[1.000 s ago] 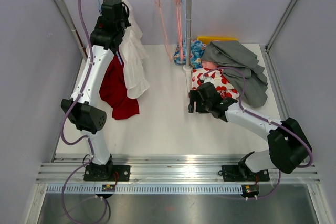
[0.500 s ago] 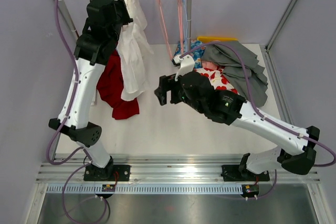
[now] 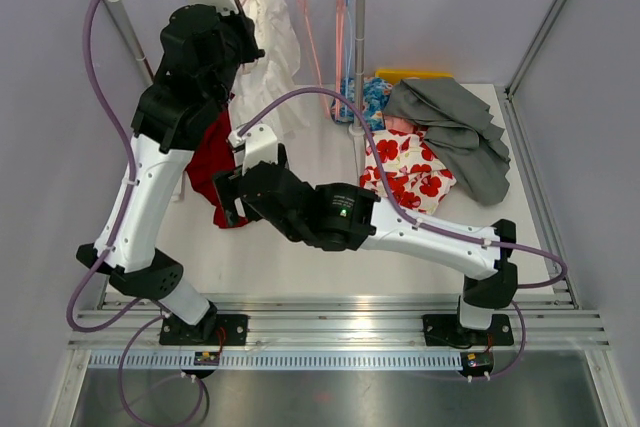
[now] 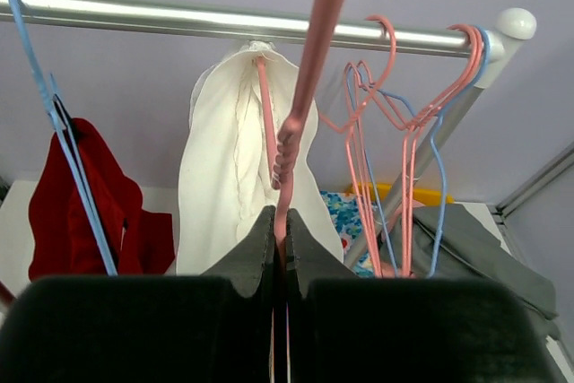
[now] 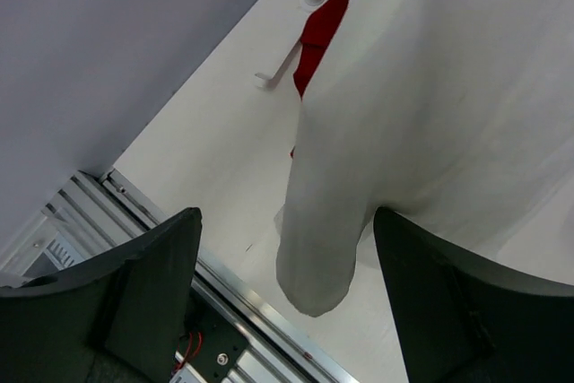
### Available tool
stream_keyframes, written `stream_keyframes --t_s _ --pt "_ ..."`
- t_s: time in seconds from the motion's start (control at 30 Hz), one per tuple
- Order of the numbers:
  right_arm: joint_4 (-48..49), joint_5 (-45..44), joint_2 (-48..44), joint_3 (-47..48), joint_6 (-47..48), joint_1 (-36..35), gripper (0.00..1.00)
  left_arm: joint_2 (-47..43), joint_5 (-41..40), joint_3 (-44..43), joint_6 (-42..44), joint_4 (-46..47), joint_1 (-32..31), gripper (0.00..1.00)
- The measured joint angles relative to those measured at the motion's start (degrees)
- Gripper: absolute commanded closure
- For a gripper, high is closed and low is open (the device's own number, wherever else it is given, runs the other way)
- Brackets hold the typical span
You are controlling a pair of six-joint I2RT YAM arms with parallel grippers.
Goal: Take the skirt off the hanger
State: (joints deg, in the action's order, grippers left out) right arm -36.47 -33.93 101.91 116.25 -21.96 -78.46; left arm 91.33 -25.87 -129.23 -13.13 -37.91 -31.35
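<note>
A white skirt (image 3: 275,47) hangs on a pink hanger (image 4: 309,60) just under the rack's rail (image 4: 179,17). My left gripper (image 4: 280,221) is up by the rail and shut on the pink hanger, with the skirt (image 4: 233,186) hanging just behind its fingers. In the top view it is at the skirt's upper left (image 3: 245,47). My right gripper (image 5: 287,284) is open low down. The skirt's lower end (image 5: 404,114) hangs between its fingers (image 5: 152,275) and touches one of them. In the top view the right gripper (image 3: 228,199) is left of centre.
A red garment (image 3: 205,162) hangs on a blue hanger at the left of the rail. Several empty pink and blue hangers (image 4: 404,132) hang at the right end. A grey garment (image 3: 450,127) and a red-flowered cloth (image 3: 405,172) lie at the back right. The rack post (image 3: 358,47) stands mid-back.
My left arm has risen and shifted right, carrying the hanger and white skirt along the rail. My right arm has swung left from the cloth pile and now sits under the skirt.
</note>
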Motion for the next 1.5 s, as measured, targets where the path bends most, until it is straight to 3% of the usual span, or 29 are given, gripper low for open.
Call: stream_keyframes --t_s 0.13,0.23,0.3,0.5,0.63,0.83,1.03,1.3,1.5 --pt "-1.09 -2.32 1.2 0.09 0.13 -0.15 0.28 -1.81 -0.33 0.52 -0.96 -1.51 -0.79 1.0" --pt "-0.74 -4.04 0.94 -0.42 0.46 -0.2 0.65 -3.8 -0.44 2.36 -1.62 -1.53 -0.9 1.0" --pt "-0.46 -4.79 0.39 -1.6 0.5 -0.24 1.0 -5.33 -0.52 3.98 -2.01 -1.42 -0.94 1.0" --pt "1.73 -7.69 -2.23 -6.78 0.63 -2.12 1.0 -7.72 -0.98 6.05 -2.34 -1.33 -0.96 1.0" --pt "5.27 -11.85 -7.67 -17.94 -1.09 -8.2 1.0 -5.97 -2.32 3.56 -0.2 -2.75 -1.07 1.0" --pt "7.02 -22.91 -13.86 -32.87 -14.97 -19.08 1.0 1.05 -2.43 -6.21 3.23 -11.56 -0.92 1.0" --pt "-3.02 -25.38 -10.84 -35.78 -25.59 -23.08 1.0 1.31 -2.23 -3.41 4.81 -11.26 1.44 1.0" --pt "-3.43 -26.93 -10.03 -33.22 -18.27 -18.73 1.0 -1.97 -0.7 0.17 5.03 -11.78 0.98 1.0" --pt "5.38 -18.91 -14.82 -33.03 -5.35 -1.07 1.0 -19.47 2.49 20.85 -1.6 -13.6 -6.84 1.0"
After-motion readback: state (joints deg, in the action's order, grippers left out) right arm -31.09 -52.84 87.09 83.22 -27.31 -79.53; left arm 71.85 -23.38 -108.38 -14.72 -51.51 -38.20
